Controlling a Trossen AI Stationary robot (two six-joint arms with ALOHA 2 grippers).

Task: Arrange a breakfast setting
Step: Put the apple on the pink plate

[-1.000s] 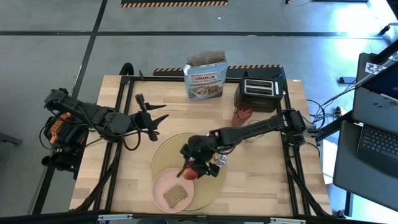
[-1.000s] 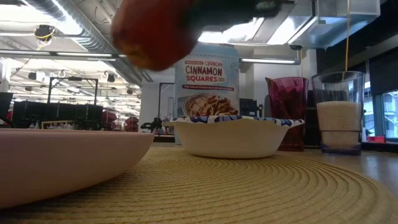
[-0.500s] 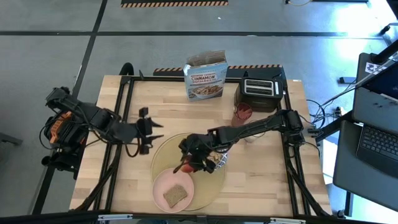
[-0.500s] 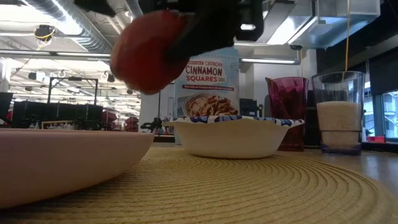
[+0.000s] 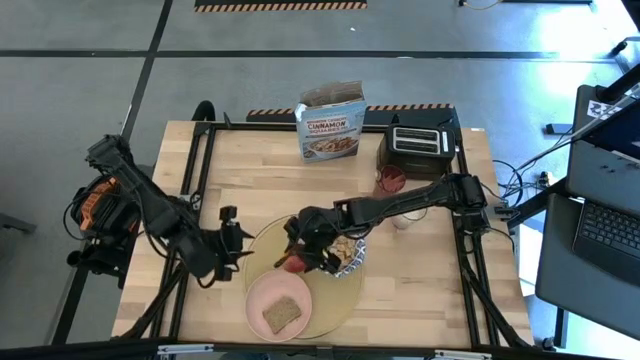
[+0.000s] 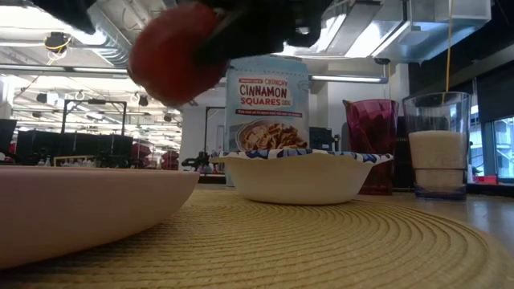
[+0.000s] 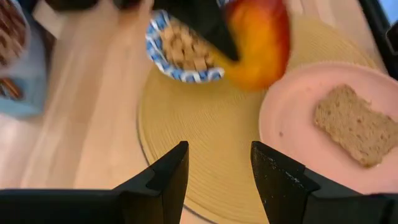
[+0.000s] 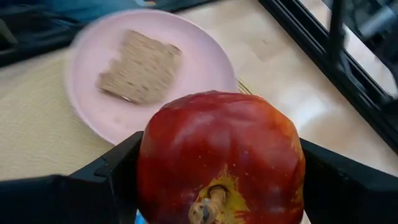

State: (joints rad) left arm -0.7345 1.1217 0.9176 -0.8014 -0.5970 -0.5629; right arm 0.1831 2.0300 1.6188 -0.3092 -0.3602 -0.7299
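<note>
A red apple (image 5: 293, 263) is in my right gripper (image 5: 297, 258), above the round tan placemat (image 5: 262, 250) between the pink plate (image 5: 260, 292) and the blue-and-white bowl (image 5: 347, 252). A toast slice (image 5: 282, 314) lies on the plate. The red cup (image 5: 390, 180) and milk glass (image 6: 438, 144) stand right of the mat. My left gripper (image 5: 232, 245) is open and empty at the mat's left edge; it also shows in the left wrist view (image 7: 217, 174). My right gripper pinches the apple's two opposite sides (image 8: 149, 168) between its two fingers (image 8: 102, 174). The apple's stem end faces the wrist. The fingers reach in from the table's right, slanting down. The apple hangs clear of the placemat (image 6: 321, 241), above the plate's rim (image 6: 173, 52).
A blue cinnamon cereal box (image 5: 330, 125) and a black toaster (image 5: 418, 145) stand at the table's far edge. The bowl (image 7: 180, 53) holds cereal pieces. Bare wood lies left of the placemat and along the table's right side.
My left gripper has gone toward the table's near edge and arrived at the placemat's left edge, still open. My right gripper has carried the apple a little toward the table's left, clear of the mat.
</note>
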